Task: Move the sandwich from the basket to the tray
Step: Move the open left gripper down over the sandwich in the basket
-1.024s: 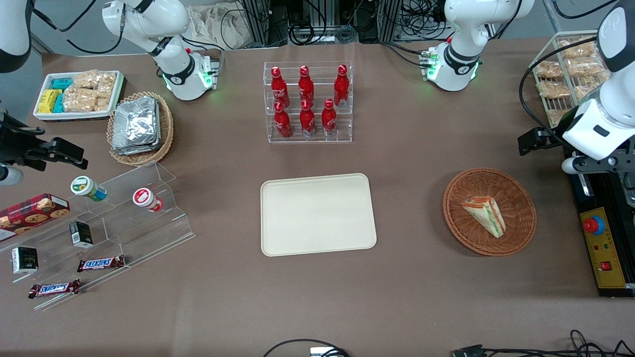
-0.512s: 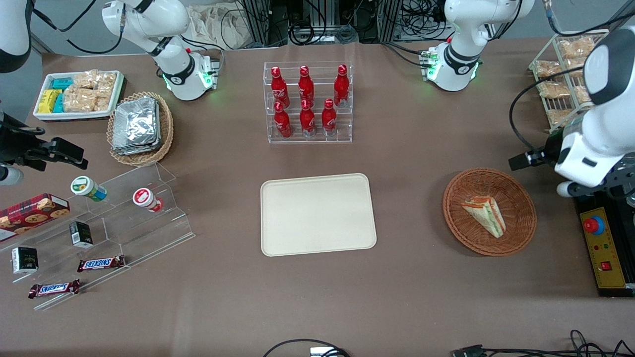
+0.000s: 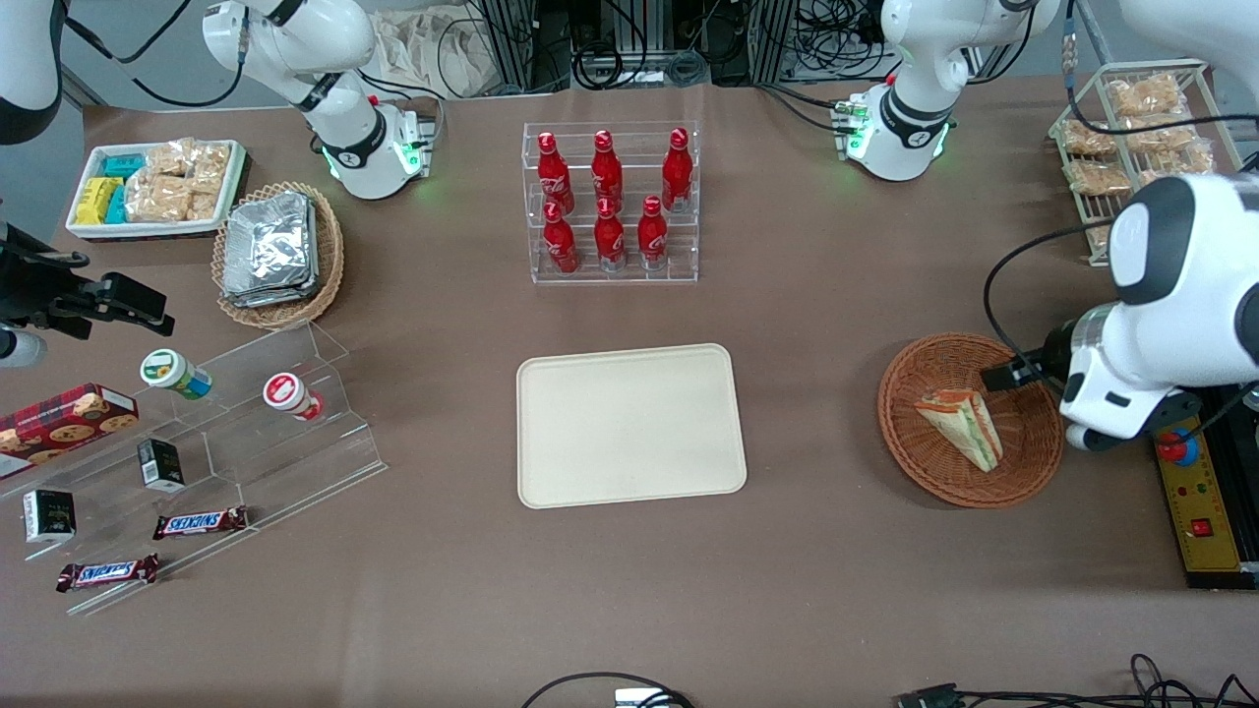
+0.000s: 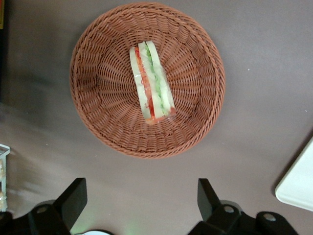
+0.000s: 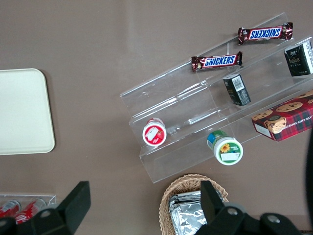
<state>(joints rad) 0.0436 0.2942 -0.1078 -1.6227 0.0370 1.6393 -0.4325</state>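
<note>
Left wrist view gives you the clearest read: your left gripper (image 4: 138, 198) hangs high above the table just beside the round reddish-brown wicker basket (image 4: 93, 117), jaws spread wide and empty. The triangular wedge sandwich (image 4: 150, 82) lies in the basket on its side, red and green filling edge upward, so you can straddle its bread faces. The cream rectangular tray (image 3: 629, 425) lies bare, well apart toward the table's middle, ready to receive it.
</note>
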